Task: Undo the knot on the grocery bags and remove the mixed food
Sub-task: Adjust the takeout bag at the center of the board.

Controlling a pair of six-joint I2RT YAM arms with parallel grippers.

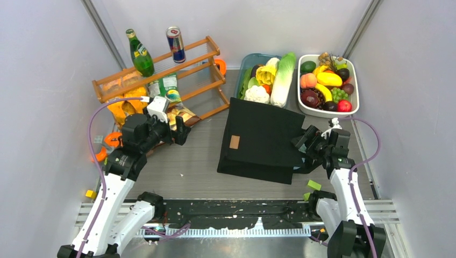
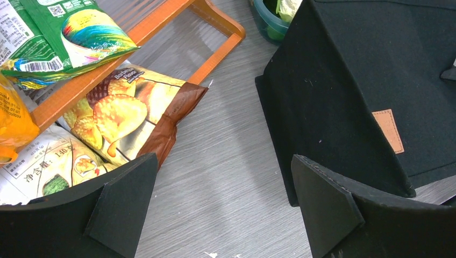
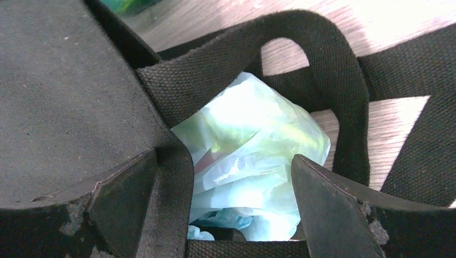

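Note:
The black fabric tote (image 1: 263,140) lies on its side mid-table, its mouth facing right. My right gripper (image 1: 305,144) is open at that mouth. In the right wrist view its jaws (image 3: 226,207) stand wide on either side of the crumpled light-blue plastic bag (image 3: 253,150), which bulges out between the black straps (image 3: 333,80). No tight knot shows. My left gripper (image 1: 182,130) is open and empty over bare table (image 2: 223,204), between a brown crisp packet (image 2: 129,115) and the tote's left side (image 2: 344,91).
A tilted wooden rack (image 1: 161,70) at the back left holds a green bottle (image 1: 141,54), a can (image 1: 176,44) and snack packets (image 2: 70,32). A teal tub of vegetables (image 1: 269,78) and a white fruit tray (image 1: 328,86) stand behind the tote. Walls close in on both sides.

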